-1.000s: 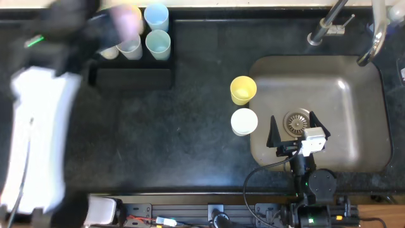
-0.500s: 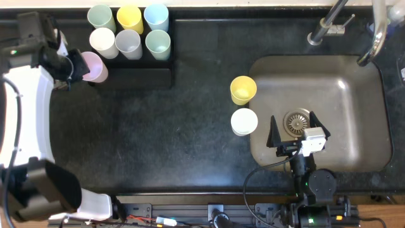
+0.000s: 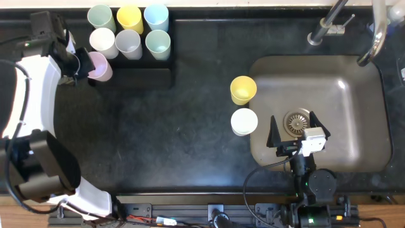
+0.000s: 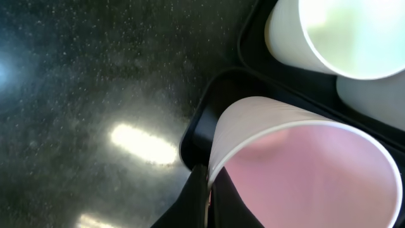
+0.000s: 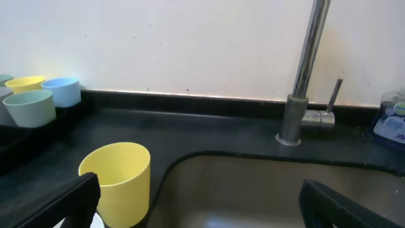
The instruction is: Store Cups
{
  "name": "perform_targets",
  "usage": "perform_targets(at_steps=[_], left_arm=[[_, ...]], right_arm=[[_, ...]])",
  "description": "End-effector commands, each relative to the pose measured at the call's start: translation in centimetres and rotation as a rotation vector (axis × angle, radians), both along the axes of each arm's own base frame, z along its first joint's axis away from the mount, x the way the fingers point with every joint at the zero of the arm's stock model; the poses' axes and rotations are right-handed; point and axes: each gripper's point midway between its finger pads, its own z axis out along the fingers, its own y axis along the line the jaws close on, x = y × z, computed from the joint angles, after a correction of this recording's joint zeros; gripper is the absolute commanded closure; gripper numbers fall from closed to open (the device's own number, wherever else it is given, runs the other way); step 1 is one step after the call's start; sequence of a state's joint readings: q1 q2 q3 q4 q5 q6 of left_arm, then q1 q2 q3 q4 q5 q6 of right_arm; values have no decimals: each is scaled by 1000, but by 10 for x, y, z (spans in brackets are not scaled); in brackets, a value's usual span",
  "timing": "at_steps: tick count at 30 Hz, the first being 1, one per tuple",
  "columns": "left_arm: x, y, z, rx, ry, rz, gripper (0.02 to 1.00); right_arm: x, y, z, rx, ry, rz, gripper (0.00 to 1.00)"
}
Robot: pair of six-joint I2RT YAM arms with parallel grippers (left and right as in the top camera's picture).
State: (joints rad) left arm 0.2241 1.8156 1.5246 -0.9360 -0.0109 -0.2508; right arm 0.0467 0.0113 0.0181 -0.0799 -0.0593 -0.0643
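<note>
1. Spreading under everything is a black speckled stone worktop [image 3: 164, 139].
2. A stainless steel sink basin [image 3: 354, 114] is sunk into its right side, with a metal tap [image 3: 329, 25] behind it.
3. A black rectangular plastic rack [image 3: 136, 77] sits at the far left. Its two back rows hold six pastel plastic cups [image 3: 128, 42].
4. The left gripper [image 3: 79, 63] is clamped on the rim of a pale pink plastic cup [image 4: 304, 171], held over the rack's near left corner beside a white cup. Whether the cup is seated cannot be told.
5. The right gripper [image 3: 296, 130] hangs over the sink near the drain, its jaws spread wide with nothing between them.
6. A yellow plastic cup [image 3: 243, 89] stands on the worktop just beside the sink's left rim.
7. A white plastic cup [image 3: 244, 121] stands just beside the yellow one, nearer the arms' bases.
</note>
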Motion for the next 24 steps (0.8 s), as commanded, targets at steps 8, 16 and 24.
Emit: perform_targets(at_steps=[8,16,24], left_arm=[[7,-3,-12,0,8,-32,908],[7,-5,-12,-1,8,-32,737],[2,-21,89,157,-155,-4,288]], right_arm=[[0,0,-3,-3,0,-3,3],[0,0,-3,-3,0,-3,3],[0,0,-3,-3,0,-3,3]])
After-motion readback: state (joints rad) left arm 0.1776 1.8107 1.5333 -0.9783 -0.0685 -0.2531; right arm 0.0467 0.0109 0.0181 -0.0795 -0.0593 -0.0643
